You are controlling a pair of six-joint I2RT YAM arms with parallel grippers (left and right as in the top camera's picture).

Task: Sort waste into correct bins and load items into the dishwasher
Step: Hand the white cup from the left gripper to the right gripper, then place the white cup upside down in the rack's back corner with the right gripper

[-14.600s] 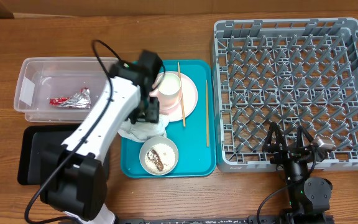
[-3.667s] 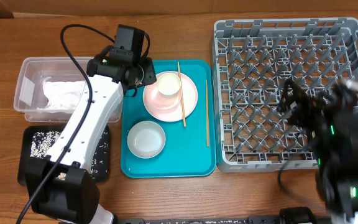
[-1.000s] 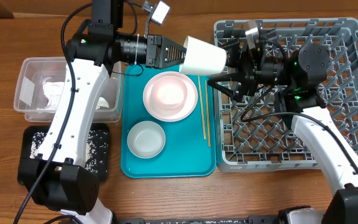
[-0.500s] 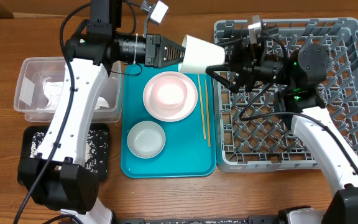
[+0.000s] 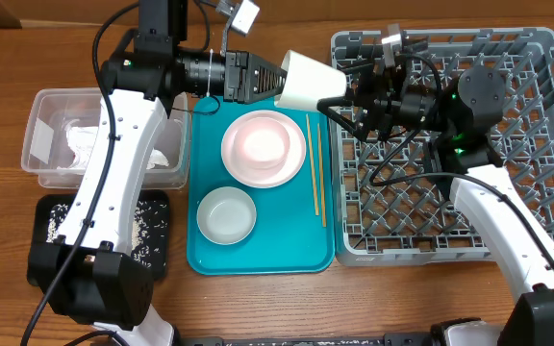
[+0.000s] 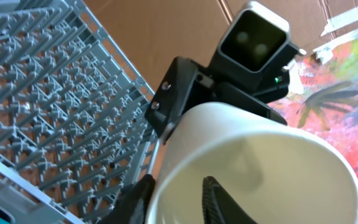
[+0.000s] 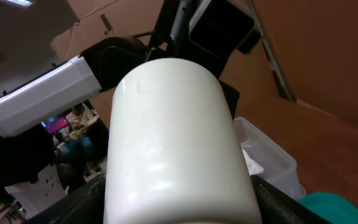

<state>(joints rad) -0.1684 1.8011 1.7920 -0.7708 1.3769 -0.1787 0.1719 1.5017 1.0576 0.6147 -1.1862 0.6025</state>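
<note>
The small white cup hangs on its side in the air between both grippers, above the far edge of the teal tray. My left gripper is opening at its rim, with one finger inside and one outside. My right gripper reaches from the dish rack and closes on the cup's base, its fingers lying against both sides. The pink cup stands on the pink plate. The grey-blue bowl and two chopsticks lie on the tray.
The teal tray is between the bins and the rack. The clear tub holds crumpled white paper. The black tray holds rice grains. The rack's left wall is just below my right gripper.
My right gripper has moved left and come around the cup's base. My left gripper and the cup have moved right.
</note>
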